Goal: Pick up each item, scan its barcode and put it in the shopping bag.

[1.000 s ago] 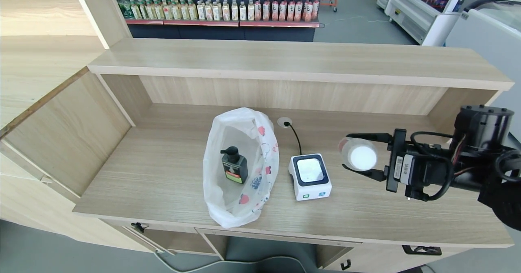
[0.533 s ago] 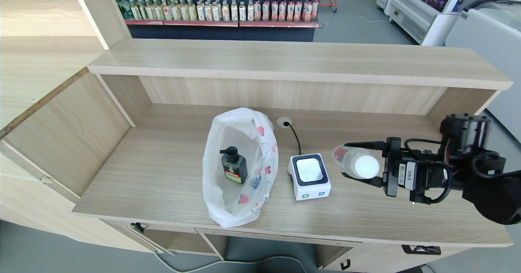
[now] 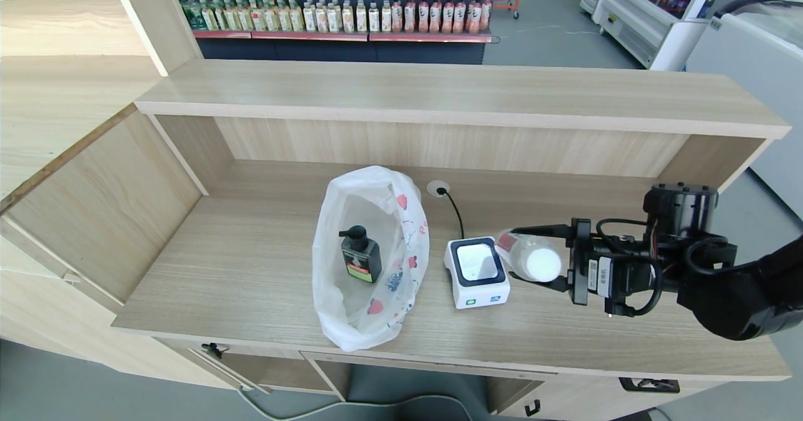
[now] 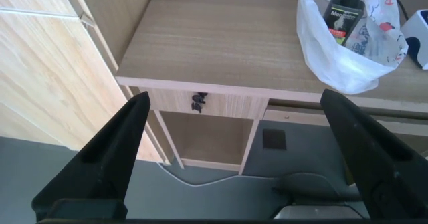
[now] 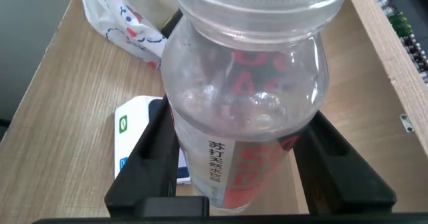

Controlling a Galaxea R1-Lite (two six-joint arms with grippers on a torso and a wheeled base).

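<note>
Presently on record, places given from each pincer:

- Right pincer (image 3: pixel 524 255): clamped across a clear plastic bottle with a white cap and red label (image 3: pixel 527 256), one finger on either side of its body. The bottle is held off the pale wooden worktop (image 3: pixel 238 264) and tilted, with its cap towards the wrist and its labelled end pointing outward.
- White box scanner with a dark glass top (image 3: pixel 477 271): just past the right pincer's fingertips, with the bottle's labelled end close by its near edge. Whether the two touch cannot be told. A black cable (image 3: pixel 453 211) runs from its back.
- White translucent plastic shopping bag with red and blue prints (image 3: pixel 329 264): beyond the scanner from the right pincer, mouth open.
- Dark pump bottle with a black dispenser head (image 3: pixel 361 256): inside the bag.
- Left pincer (image 4: pixel 234 103): fingers spread wide, holding nothing, out off the worktop's front edge and well apart from the bag.
</note>
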